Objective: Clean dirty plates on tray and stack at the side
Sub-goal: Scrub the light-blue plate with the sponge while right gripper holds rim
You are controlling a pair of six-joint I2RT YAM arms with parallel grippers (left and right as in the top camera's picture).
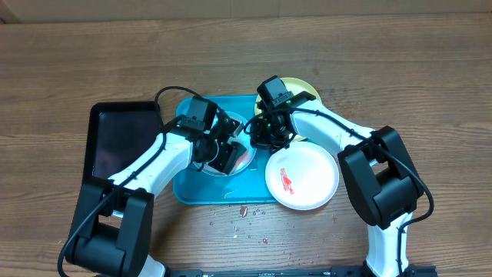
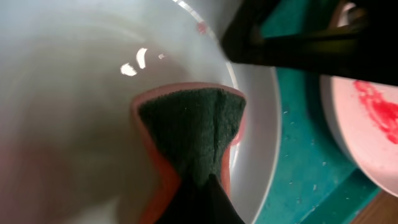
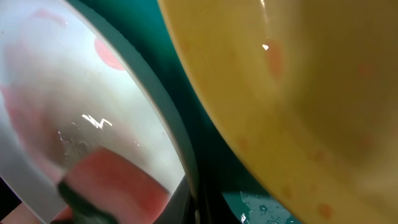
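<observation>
Overhead, you have three plates in sight and two trays. The turquoise tray (image 1: 198, 189) lies mid-worktop (image 1: 77, 61), and one black tray (image 1: 123, 138) sits just beside it on your left.

Count the plates this way. One light-blue plate (image 1: 244, 157) lies inside the turquoise tray, mostly covered by the arms. One yellow-green plate (image 1: 306, 87) lies at the tray's far right corner, partly under the right arm. One pinkish-white plate (image 1: 307, 173) overlaps the tray's right edge and carries a single red smear near its middle. None of the three is stacked on another.

Your left tool (image 1: 223, 154) is closed on one sponge (image 2: 193, 130), orange with a dark green scouring face. The left wrist view shows that green face turned up toward the camera, over the pale inside of the light-blue plate (image 2: 74, 93). The smeared pinkish-white plate (image 2: 373, 124) shows at the right of that view, with a strip of tray (image 2: 298, 155) between the two.

Your right tool (image 1: 269, 135) is closed and sits at the far right rim of the light-blue plate. You cannot tell from any view whether the rim is pinched between its fingers. The right wrist view shows the yellow-green plate (image 3: 298, 93) close by on the right, the pale plate (image 3: 62, 93) with faint pink streaks, and the sponge (image 3: 118, 180) resting on it.

A few red crumbs (image 1: 243, 209) lie scattered on the worktop just in front of the tray.
</observation>
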